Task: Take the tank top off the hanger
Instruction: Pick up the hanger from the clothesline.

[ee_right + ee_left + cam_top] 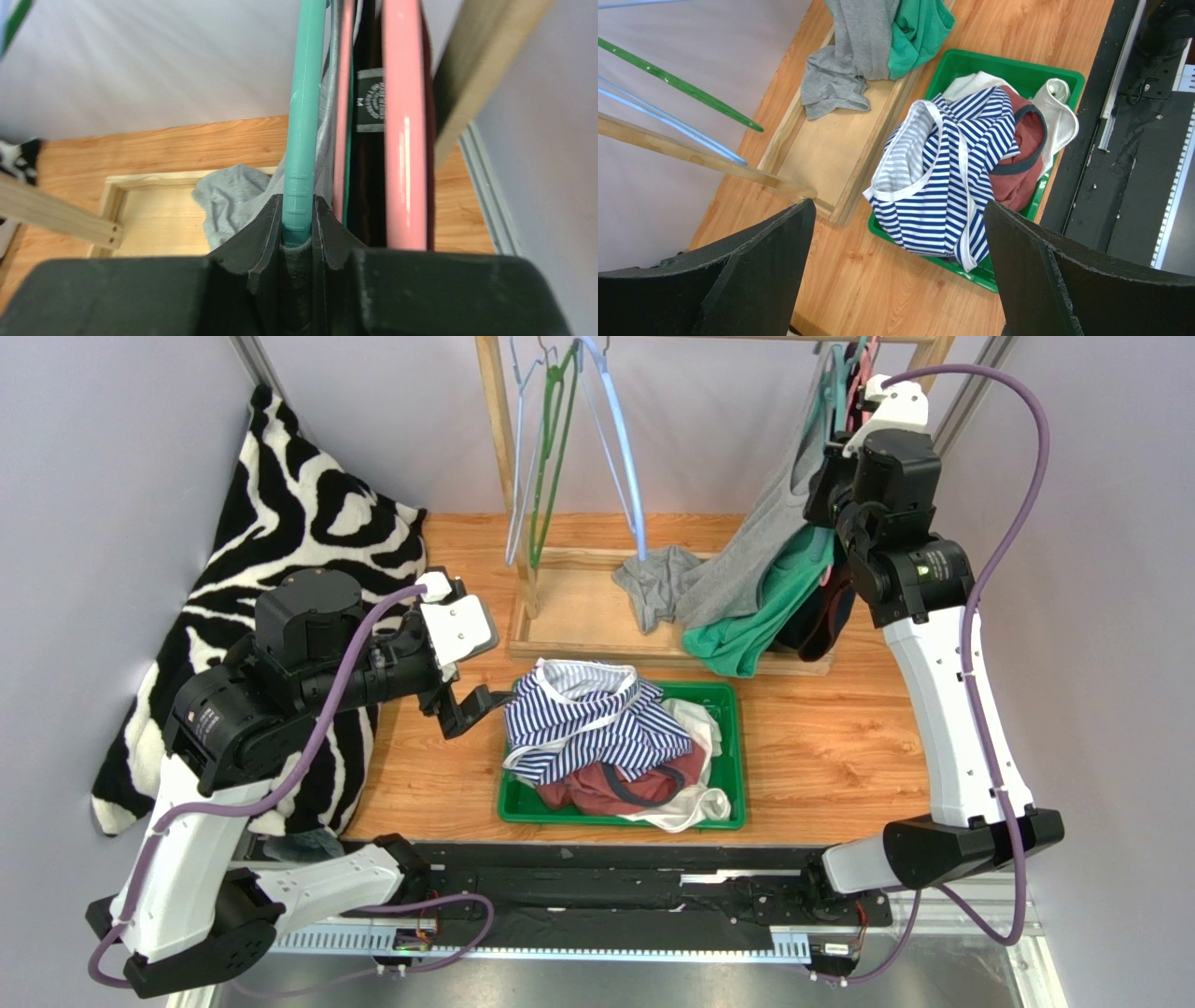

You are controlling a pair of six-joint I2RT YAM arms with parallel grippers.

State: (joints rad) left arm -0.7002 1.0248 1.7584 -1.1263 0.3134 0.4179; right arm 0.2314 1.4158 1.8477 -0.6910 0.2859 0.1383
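Gripping the teal hanger, the right gripper has its jaws closed tight on the bar in the right wrist view. The grey tank top hangs off that hanger and trails down toward seven o'clock into the wooden tray. A pink hanger and a black garment hang just beside, at three o'clock of the teal one.

From the top external view, the step in hand looks like securing the hanger at the rack, at one o'clock. The next move probably calls for sliding it left along the rack and then letting go, without snagging the neighbouring hangers. The left gripper hovers over the desk at nine o'clock of the green bin. The bin holds a blue-striped tank top, a rust-red garment and a white one. The tray holds the grey hem and a green garment.

In the left wrist view, the left jaws stand wide apart, holding nothing, with the striped top and bin between them.
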